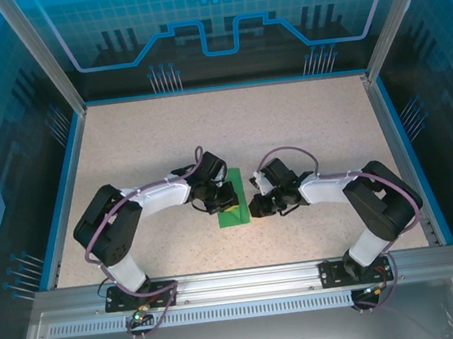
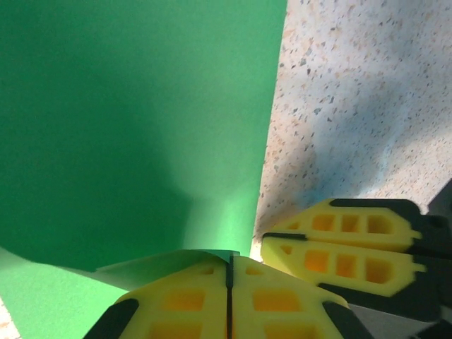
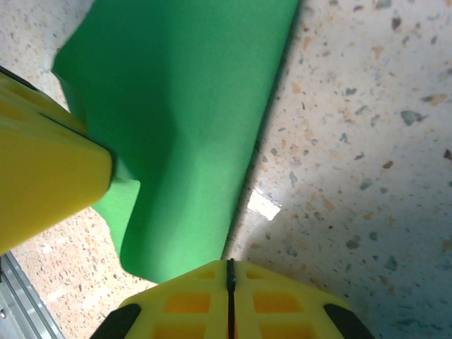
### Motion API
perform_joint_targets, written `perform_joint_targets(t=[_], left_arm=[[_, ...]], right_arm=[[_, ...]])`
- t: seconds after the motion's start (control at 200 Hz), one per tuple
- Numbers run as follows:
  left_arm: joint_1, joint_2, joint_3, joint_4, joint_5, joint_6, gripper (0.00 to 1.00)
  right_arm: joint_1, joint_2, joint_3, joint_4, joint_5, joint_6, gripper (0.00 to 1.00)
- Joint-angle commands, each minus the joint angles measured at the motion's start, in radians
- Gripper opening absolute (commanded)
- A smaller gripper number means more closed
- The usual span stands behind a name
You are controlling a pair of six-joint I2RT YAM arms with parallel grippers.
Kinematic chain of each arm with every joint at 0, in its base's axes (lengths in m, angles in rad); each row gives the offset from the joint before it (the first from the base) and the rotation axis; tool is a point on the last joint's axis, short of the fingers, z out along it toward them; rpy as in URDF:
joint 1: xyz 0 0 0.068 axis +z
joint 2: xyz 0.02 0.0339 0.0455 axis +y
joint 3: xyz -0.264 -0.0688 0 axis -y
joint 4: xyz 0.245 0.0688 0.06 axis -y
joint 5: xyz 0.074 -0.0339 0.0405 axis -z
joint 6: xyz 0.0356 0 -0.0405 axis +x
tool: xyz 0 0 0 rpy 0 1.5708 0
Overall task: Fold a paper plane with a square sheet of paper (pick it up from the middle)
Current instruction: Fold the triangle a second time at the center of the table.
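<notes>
The green paper sheet (image 1: 234,216) lies near the middle of the speckled surface (image 1: 142,146), a little closer to the near edge than to the far one. From above it reads as a narrow doubled strip running roughly from near to far. Both arms reach inward to it. The left claw (image 1: 223,198) sits over the strip's middle and hides part of it, and the right claw (image 1: 260,206) is just beside its right long edge. In the left wrist view the sheet (image 2: 127,127) covers the left side, and bare surface (image 2: 353,106) runs along its straight right edge. The left claw (image 2: 229,258) has its yellow fingers (image 2: 183,300) pressed together with only a thin dark seam between them, and a paler flap of the paper runs in at their tips, so it appears pinched there. The right claw (image 2: 265,244) shows in that view too, its fingers closed and its tip touching the paper's edge low on the surface. In the right wrist view the sheet (image 3: 183,106) bulges up off the surface (image 3: 353,141), creased where it meets the left claw (image 3: 106,166). The right claw (image 3: 229,263) is fully closed, its tips right at the rounded near end of the paper. I cannot tell whether any paper is caught between them.
</notes>
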Motion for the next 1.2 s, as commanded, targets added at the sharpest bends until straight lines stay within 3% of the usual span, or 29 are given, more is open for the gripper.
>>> perform_joint_targets(t=[0.0,1.195], left_arm=[[0.012,0.027,0.032,0.012,0.023,0.012,0.08],[0.023,0.166,0.136,0.021,0.025,0.025,0.08]], right_arm=[[0.005,0.027,0.016,0.019,-0.027,-0.008,0.08],[0.023,0.025,-0.018,0.044,-0.032,-0.003,0.07]])
